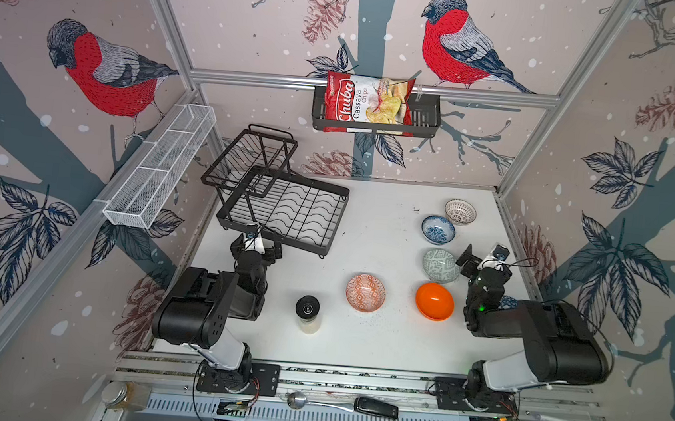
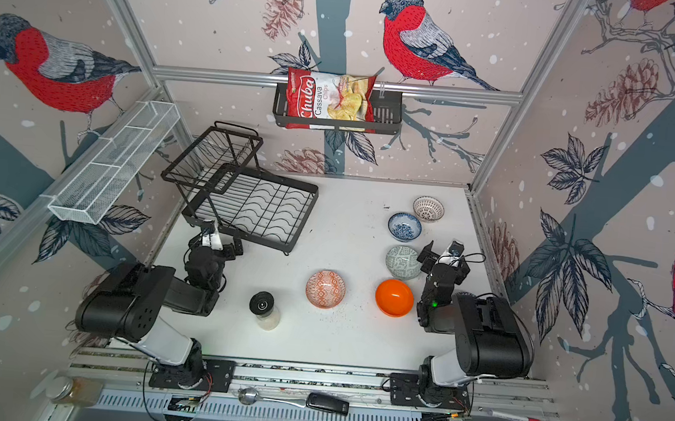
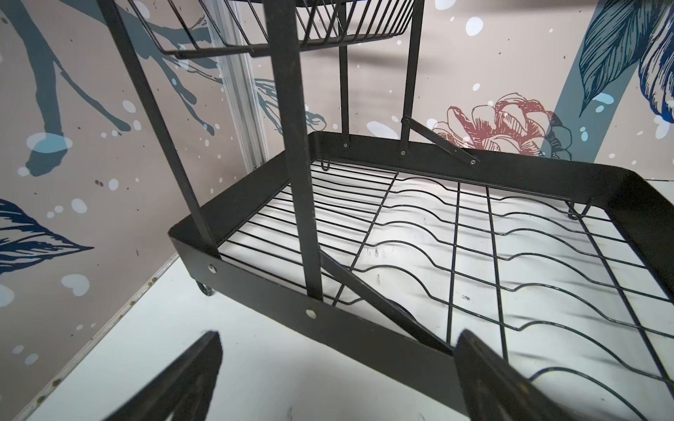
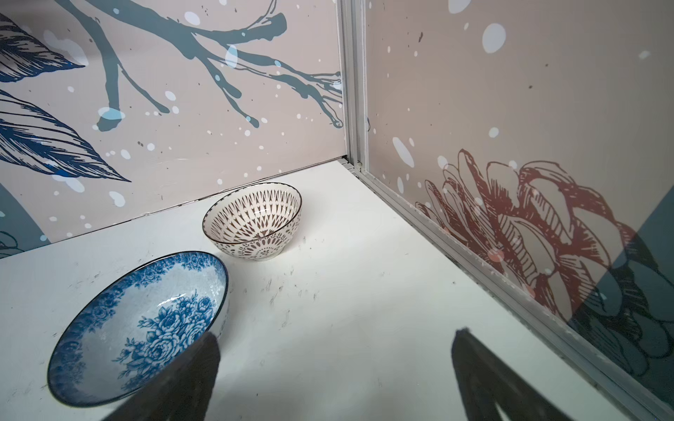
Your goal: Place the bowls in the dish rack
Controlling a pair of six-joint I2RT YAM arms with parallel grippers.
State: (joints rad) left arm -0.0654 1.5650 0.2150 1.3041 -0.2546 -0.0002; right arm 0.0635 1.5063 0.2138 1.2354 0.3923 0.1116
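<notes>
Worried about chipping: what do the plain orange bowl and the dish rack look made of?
Orange bowl: probably plastic, possibly glazed ceramic; uniform glossy colour with a highlight. Dish rack: black coated metal, matte; thin wires and flat screwed frame bands.
</notes>
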